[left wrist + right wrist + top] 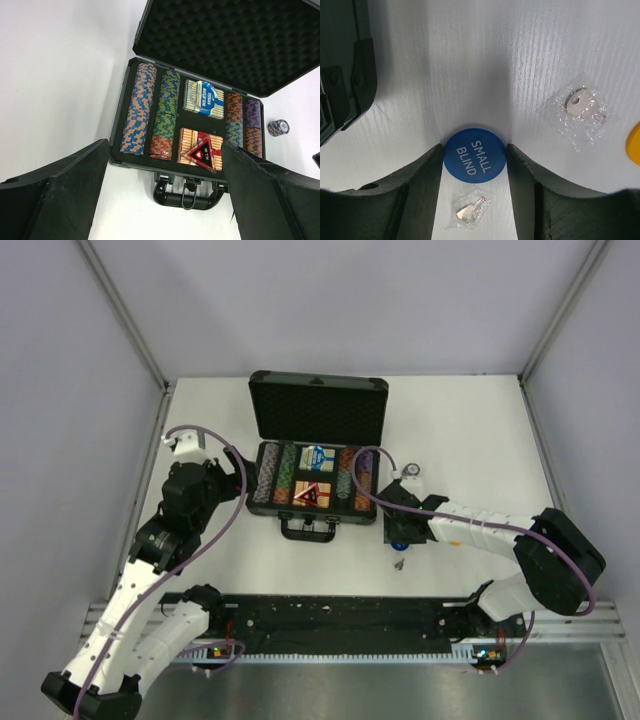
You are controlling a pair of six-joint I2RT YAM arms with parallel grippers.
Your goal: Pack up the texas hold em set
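The black case [318, 410] lies open in the middle of the table, lid up. In the left wrist view its tray holds rows of chips [140, 107], a blue card box [204, 98], and a red card box [192, 142] with the red "ALL IN" triangle [202, 152] on it. My left gripper [167, 200] is open and empty, up at the left side of the case. My right gripper [474, 165] is right of the case, low on the table. Its fingers [422, 175] touch both sides of a blue "SMALL BLIND" button [474, 155].
Two small keys in plastic bags lie by the right gripper, one further off [582, 107] and one between the fingers [470, 210]. A yellow disc edge [635, 145] shows at the right. A short chip stack [278, 127] stands outside the case.
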